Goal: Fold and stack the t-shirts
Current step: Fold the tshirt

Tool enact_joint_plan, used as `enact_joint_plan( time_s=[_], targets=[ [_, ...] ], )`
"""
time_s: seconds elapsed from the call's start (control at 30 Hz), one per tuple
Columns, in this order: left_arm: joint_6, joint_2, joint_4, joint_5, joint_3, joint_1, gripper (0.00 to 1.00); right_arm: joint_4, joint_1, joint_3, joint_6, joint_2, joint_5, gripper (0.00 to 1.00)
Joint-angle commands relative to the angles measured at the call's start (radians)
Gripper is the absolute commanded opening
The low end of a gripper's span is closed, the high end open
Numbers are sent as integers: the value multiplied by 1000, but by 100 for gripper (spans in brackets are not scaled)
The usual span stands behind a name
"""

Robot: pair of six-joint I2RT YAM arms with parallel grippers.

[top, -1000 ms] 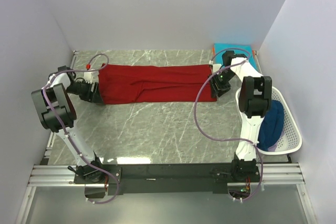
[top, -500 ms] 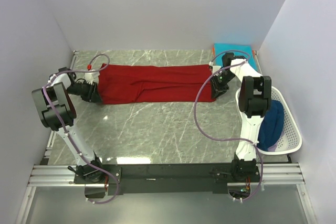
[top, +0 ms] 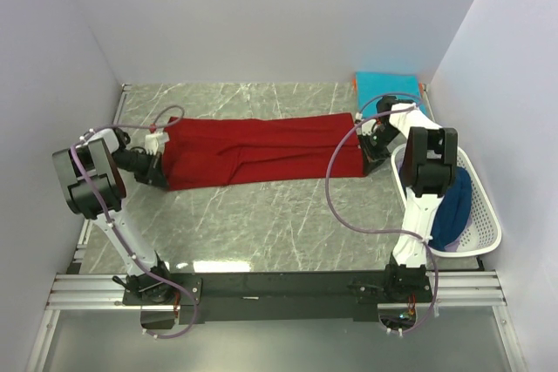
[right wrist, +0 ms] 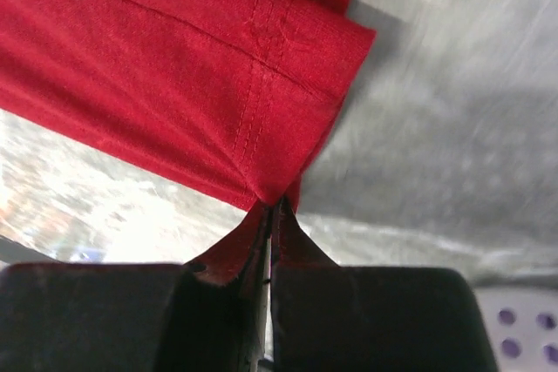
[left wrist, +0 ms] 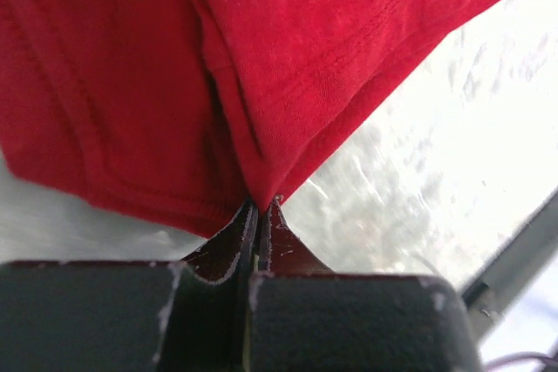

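Note:
A dark red t-shirt lies folded into a long strip across the middle of the marble table. My left gripper is shut on the shirt's near left corner, its jaws pinched on the cloth edge. At the other end my right gripper is shut on the near right corner, by a stitched hem. A folded teal t-shirt lies at the back right with an orange edge showing under it. A navy blue t-shirt is bundled in the basket.
The white mesh basket sits at the right edge beside the right arm. White walls close in the table on the left, back and right. The black rail with both arm bases runs along the near edge.
Both grippers have closed on the near corners of the dark red shirt. The shirt's near edge has shifted toward me, and the strip now lies slightly lower and slanted.

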Motion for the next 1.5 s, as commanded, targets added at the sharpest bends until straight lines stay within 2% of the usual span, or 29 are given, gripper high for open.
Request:
enact_joint_plan(
  time_s=[0.0, 0.1, 0.13, 0.17, 0.2, 0.23, 0.33, 0.43, 0.6, 0.9, 1.0, 1.1, 1.27, 1.47],
  targets=[
    [13, -98, -48, -70, -82, 10, 1, -8, -11, -81, -66, -35, 165, 0],
    [10, -131, -31, -62, -148, 12, 2, 0, -11, -110, -82, -44, 178, 0],
    [9, -141, -24, -58, -158, 13, 9, -5, -11, -112, -85, -47, 169, 5],
    [7, -153, -10, -39, -171, 13, 17, -19, -9, -98, -85, -66, 154, 20],
    [16, -177, -11, -18, -172, 20, 30, -28, -8, -90, -86, -81, 132, 26],
    [24, -188, -17, 5, -168, 32, 34, -37, 0, -83, -83, -99, 92, 34],
    [68, -225, -82, 94, -117, 53, 39, -69, 24, -41, -80, -187, -1, 41],
    [96, -265, -132, 157, -77, 55, 39, -80, 76, -10, -54, -265, -81, 42],
    [29, -297, -122, 198, -92, 49, 41, 4, 211, -27, 76, -325, -274, 42],
    [-143, -259, -22, 168, -160, 18, 43, 346, 520, -32, 379, -221, -419, 44],
    [-215, -236, 18, 140, -169, -10, 44, 472, 604, -38, 496, -175, -443, 51],
    [-261, -195, 35, 133, -168, -11, 47, 565, 649, -35, 590, -124, -448, 57],
    [-336, -155, 69, 94, -168, -10, 48, 632, 707, -3, 674, -34, -448, 58],
    [-353, -152, 73, 54, -178, -10, 54, 705, 741, -3, 786, 43, -480, 59]
  ],
)
